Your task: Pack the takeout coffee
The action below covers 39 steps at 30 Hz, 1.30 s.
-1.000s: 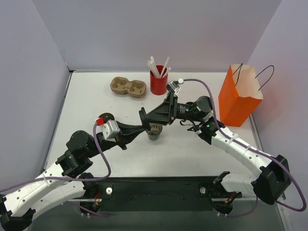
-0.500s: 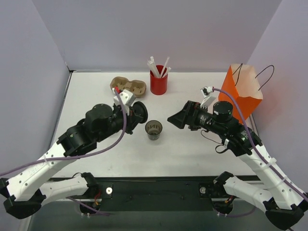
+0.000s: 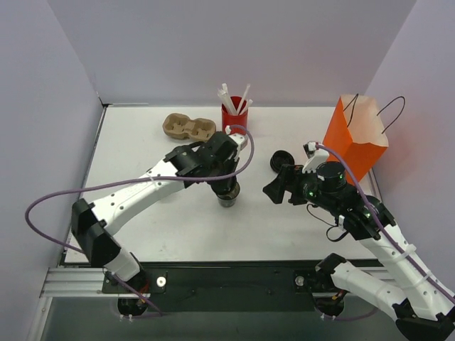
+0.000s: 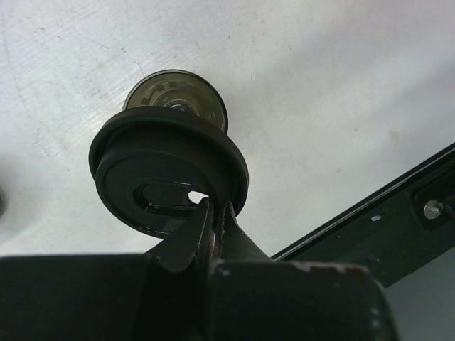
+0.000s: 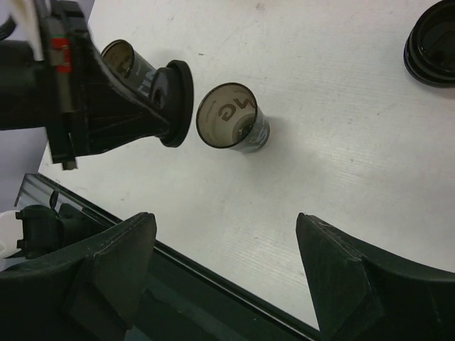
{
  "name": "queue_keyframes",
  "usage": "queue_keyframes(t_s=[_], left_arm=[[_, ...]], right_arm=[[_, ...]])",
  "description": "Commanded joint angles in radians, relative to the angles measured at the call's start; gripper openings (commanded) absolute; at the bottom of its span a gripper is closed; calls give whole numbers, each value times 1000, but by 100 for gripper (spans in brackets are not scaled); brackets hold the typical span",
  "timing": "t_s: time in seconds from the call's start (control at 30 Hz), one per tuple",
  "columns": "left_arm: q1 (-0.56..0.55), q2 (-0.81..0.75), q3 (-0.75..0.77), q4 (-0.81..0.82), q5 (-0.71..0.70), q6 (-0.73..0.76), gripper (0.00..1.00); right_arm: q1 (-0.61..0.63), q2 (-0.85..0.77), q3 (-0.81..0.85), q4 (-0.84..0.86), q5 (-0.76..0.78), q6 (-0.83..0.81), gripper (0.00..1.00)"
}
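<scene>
Left wrist view: the left gripper [image 4: 213, 213] has its fingers [image 4: 190, 245] pressed almost together on the near edge of a black lid [image 4: 167, 177]. The lid is held on a slant and covers most of the brown cup [image 4: 186, 91] beyond it, so only the far arc of the cup's rim shows. Whether lid and rim touch cannot be told from here. In the right wrist view the same lid stands on edge just beside the cup's mouth, at its left. That cup stands upright on the white table [image 5: 341, 142], near the middle between the two arms. Lettering shows through its translucent wall, but whether it holds anything is unclear. Behind the left gripper, what looks like a second cup [image 5: 122, 60] is half hidden, and the overhead view does not show it at all, because the left arm covers that spot. The right gripper [image 5: 224, 227] hangs above the table with its fingers [image 5: 106, 266] spread wide and nothing between them. Their bases are cut off by the lower edge of the picture. A second lid [image 5: 434, 42] lies flat on the table, cut by the picture's right edge. Overhead, a red cup [image 3: 234, 124] at the back holds white straws [image 3: 229, 98]. The tan two-hole cup carrier [image 3: 189, 128] lies just to its left. At the right stands the orange paper bag [image 3: 348, 145], its mouth open but its inside out of sight.
</scene>
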Motion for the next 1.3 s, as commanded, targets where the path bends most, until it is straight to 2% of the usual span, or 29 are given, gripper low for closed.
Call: queue_keyframes(t_s=[0.0,0.23,1.27], left_arm=[[2,117,125,-64,28,-15,0],[-17,251,248,-153,-24,-6,0],[-15,417,352,-234,-71,10,0]], right_arm=[[11,-11,-26,-17,31,-31,82],[11,-39,-35,-27,32,-38,82],[11,-120,14,-73,77,-57,82]])
